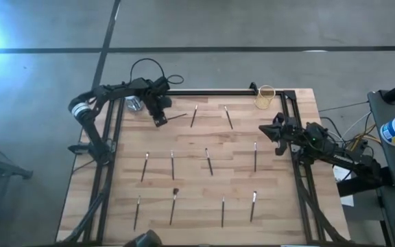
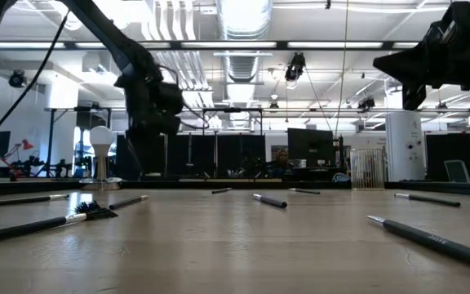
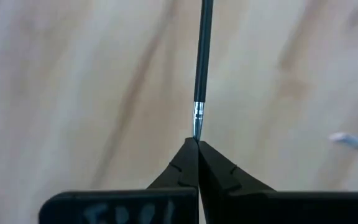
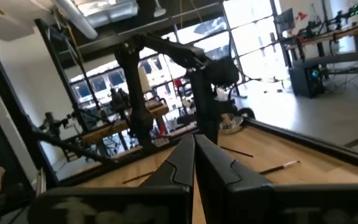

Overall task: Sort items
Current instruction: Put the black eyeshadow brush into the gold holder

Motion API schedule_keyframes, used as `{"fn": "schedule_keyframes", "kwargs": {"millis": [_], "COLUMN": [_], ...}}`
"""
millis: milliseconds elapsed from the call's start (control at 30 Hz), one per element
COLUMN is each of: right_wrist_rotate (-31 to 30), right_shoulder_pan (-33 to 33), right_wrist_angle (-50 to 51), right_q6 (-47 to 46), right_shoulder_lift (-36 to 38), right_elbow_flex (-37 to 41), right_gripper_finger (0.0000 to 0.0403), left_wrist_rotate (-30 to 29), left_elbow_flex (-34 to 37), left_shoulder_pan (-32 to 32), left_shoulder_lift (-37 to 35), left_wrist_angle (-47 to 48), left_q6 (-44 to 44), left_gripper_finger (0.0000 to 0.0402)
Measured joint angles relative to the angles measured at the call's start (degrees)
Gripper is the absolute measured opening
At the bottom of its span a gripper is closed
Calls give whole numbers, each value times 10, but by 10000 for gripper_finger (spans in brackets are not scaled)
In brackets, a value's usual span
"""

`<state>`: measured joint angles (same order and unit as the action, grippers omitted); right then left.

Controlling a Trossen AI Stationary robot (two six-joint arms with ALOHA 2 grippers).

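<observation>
**Colleague:** Where was the left arm when you looked?

**Me:** At the far left of the table (image 1: 300, 206). I had the left gripper (image 1: 160, 121) low over the wood, and its fingers (image 3: 185, 165) were pinched together on the metal end of one brush (image 3: 202, 56), whose dark handle ran straight out ahead of them. From above, that brush (image 1: 177, 116) pointed away from the gripper towards the middle of the table.

**Colleague:** And the right arm?

**Me:** It waited at the right edge. The right gripper (image 1: 277, 132) was closed on nothing, raised above the table in the low view (image 2: 419, 69).

**Colleague:** The other brushes?

**Me:** I saw them scattered singly, well apart, in loose rows across the wood. One with a bushy tip (image 1: 173, 204) lay near the front. A small lamp with a white bulb stood just beside the left gripper, and a yellowish cup (image 1: 265, 97) sat at the far right corner.
</observation>
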<state>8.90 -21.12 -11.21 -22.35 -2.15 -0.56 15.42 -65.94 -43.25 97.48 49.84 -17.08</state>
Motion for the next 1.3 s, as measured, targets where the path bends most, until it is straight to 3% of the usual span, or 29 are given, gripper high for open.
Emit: {"fn": "schedule_keyframes", "kwargs": {"millis": [300, 533, 767, 933, 1300], "right_wrist_rotate": [6, 4, 4, 5, 6], "right_shoulder_pan": [19, 33, 34, 34, 34], "right_wrist_angle": [-29, -110, -175, -155, 55], "right_q6": [28, 63, 66, 107, 252], "right_shoulder_lift": [-87, -195, -305, -399, -658], "right_elbow_flex": [0, 0, -8, -80, -342], "right_gripper_finger": [8, 8, 9, 21, 106], "left_wrist_rotate": [87, 155, 177, 179, 178], "left_elbow_flex": [-1, -1, -1, -1, -2], "left_shoulder_pan": [66, 122, 158, 166, 166], "left_shoulder_lift": [-28, -28, -28, -28, -28], "left_wrist_angle": [-27, -120, -192, -213, -232], "left_q6": [177, 272, 348, 371, 371], "left_gripper_finger": [1, 0, 0, 0, 0]}}
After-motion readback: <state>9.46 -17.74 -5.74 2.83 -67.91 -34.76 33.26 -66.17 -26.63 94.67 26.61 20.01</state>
